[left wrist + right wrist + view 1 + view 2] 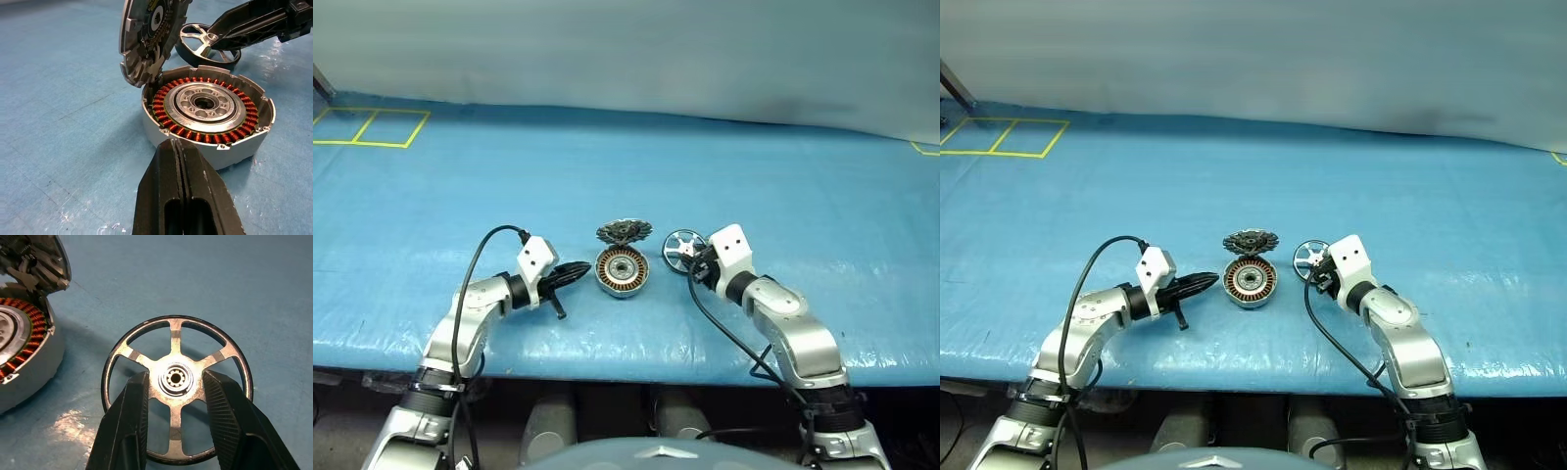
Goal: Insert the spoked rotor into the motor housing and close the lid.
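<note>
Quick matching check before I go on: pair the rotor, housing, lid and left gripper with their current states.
Things:
1. spoked rotor
2. motor housing
3. lid
4. left gripper

States:
A. shut, holding nothing
B. tipped up, open
C. windings exposed, no rotor inside
D. hub between the right gripper's fingers, beside the housing

Pairs: 1-D, 2-C, 3-B, 4-A

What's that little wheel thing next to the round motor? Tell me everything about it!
The rotor is a small wheel: a thin black ring outside, six flat silver spokes, and a shiny silver hub with a hole ringed by tiny teeth. It looks like metal. It sits on the blue table cover, on the robot's right of the open housing, not touching it. The right claw reaches over it with one black finger on each side of the hub, seemingly closed on it.
</note>
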`<state>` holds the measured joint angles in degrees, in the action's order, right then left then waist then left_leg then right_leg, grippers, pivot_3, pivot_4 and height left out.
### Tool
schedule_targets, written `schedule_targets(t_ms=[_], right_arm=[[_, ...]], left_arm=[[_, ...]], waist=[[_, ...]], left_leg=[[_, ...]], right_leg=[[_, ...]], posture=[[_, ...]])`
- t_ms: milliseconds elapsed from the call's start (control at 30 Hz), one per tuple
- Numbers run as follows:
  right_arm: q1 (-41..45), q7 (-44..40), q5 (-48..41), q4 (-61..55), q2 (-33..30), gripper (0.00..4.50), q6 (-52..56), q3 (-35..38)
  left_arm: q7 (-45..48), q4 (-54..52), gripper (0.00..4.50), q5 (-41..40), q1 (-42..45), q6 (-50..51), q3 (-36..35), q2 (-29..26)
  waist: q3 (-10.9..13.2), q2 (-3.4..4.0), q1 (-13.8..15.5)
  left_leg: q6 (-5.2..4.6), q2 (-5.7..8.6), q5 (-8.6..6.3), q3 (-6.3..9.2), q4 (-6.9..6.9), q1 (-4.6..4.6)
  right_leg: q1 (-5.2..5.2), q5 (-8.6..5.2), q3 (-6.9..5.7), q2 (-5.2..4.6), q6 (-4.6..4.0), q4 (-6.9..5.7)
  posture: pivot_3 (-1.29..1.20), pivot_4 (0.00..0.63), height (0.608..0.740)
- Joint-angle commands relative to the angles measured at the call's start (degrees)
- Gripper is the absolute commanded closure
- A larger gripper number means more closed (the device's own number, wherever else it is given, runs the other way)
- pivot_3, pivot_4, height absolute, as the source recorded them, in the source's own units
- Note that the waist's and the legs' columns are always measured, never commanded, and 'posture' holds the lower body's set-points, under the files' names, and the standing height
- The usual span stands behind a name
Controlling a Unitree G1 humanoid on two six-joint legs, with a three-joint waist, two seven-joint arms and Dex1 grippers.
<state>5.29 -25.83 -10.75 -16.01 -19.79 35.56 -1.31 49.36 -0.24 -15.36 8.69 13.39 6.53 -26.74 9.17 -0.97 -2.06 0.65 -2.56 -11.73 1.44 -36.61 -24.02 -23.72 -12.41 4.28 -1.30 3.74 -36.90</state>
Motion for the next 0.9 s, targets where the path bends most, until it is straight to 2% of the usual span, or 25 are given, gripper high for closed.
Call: schedule_targets(t_ms=[33, 233, 500, 900], right_arm=[[-0.3, -2.6, -6.0, -5.3, 0.1, 3.18, 0.0, 3.9], [-2.1, -6.0, -13.8, -8.6, -0.3, 3.18, 1.5, 6.3], [-4.6, -7.9, -18.0, -11.0, -1.3, 3.18, 2.6, 4.5], [-1.4, -7.8, -18.5, -11.1, -0.3, 3.18, 3.3, -2.3]], left_arm=[[1.8, -0.5, 4.50, -2.1, 0.1, -0.1, -1.4, -0.3], [3.7, 0.4, 4.50, -2.8, 0.1, -0.3, -1.4, -0.3], [3.7, 1.5, 4.50, -1.7, -0.3, -3.8, -0.8, 0.4], [3.9, 2.0, 4.50, -1.3, -1.3, -5.6, -0.7, 0.7]], waist=[[0.0, 0.01, 0.0], [0.0, 0.01, 0.0], [0.0, 0.01, 0.0], [0.0, 0.01, 0.0]], left_leg=[[0.00, 0.00, 0.00, 0.00, 0.03, 0.00], [0.00, 0.00, 0.00, 0.01, 0.14, 0.01], [0.00, -0.01, 0.00, 0.00, 0.15, 0.02], [0.00, -0.01, 0.00, -0.01, 0.15, 0.02]], right_leg=[[-0.01, 0.00, 0.00, 0.00, -0.01, 0.01], [-0.03, -0.05, -0.02, 0.01, -0.07, 0.04], [-0.04, -0.05, -0.02, 0.00, -0.08, 0.04], [-0.05, -0.05, -0.01, 0.00, -0.08, 0.04]], posture=[[0.00, 0.150, 0.740], [0.00, 0.150, 0.740], [0.00, 0.150, 0.740], [0.00, 0.150, 0.740]])
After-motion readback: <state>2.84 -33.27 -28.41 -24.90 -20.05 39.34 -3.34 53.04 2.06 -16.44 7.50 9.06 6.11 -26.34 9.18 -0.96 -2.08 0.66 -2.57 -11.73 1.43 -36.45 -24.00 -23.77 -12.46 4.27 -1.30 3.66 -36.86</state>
